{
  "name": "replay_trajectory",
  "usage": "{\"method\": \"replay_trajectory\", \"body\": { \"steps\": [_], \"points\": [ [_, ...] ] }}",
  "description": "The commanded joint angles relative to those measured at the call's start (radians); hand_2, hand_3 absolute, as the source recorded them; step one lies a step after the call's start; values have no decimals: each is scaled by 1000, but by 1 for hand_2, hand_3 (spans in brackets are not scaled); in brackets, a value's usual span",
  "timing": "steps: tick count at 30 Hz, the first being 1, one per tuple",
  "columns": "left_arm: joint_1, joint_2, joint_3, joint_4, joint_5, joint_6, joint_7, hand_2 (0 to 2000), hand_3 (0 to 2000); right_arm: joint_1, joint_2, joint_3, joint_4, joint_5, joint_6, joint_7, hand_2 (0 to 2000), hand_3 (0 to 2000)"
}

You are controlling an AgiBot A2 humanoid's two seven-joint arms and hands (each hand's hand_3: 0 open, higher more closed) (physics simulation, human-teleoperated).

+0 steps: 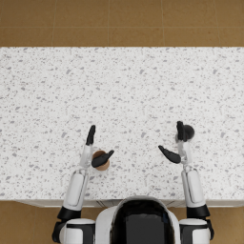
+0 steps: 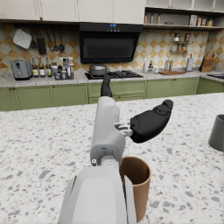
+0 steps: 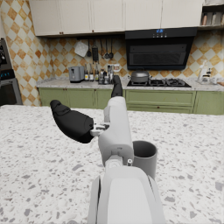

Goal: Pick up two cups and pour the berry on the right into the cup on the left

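A brown cup stands upright on the speckled counter near its front edge. My left hand is open beside it, fingers stretched forward and the thumb over the cup's rim without gripping it. In the left wrist view the brown cup sits by the wrist under the thumb of the left hand, and what shows of its inside looks empty. A dark grey cup stands to the right, just outside my open right hand. The grey cup lies on the side of the right hand away from the thumb. No berry shows.
The white speckled counter stretches far ahead and to both sides, with its front edge just under my forearms. The grey cup shows at the border of the left wrist view. Green kitchen cabinets and a stove stand far behind.
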Motion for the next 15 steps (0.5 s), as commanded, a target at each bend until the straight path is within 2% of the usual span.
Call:
{"method": "replay_trajectory", "body": {
  "steps": [1, 8, 10, 11, 15],
  "points": [
    [-30, -10, -39, -30, 31, -1, -1, 0, 0, -33, 4, -76, 8, 31, -1, 1, 0, 0],
    [-160, -40, -83, -67, 185, -2, -2, 0, 0, -36, -10, -134, -23, 208, -2, 2, 0, 0],
    [-199, -48, -98, -80, 196, -3, -2, 0, 0, -31, -14, -150, -55, 223, -2, 2, 0, 0],
    [-255, -66, -96, -70, 199, -3, -3, 0, 0, -28, -16, -159, -133, 227, -2, 3, 0, 0],
    [-275, -61, -112, -48, 204, -3, -3, 0, 0, -23, -24, -173, -158, 329, -3, 3, 0, 0]
  ]
}}
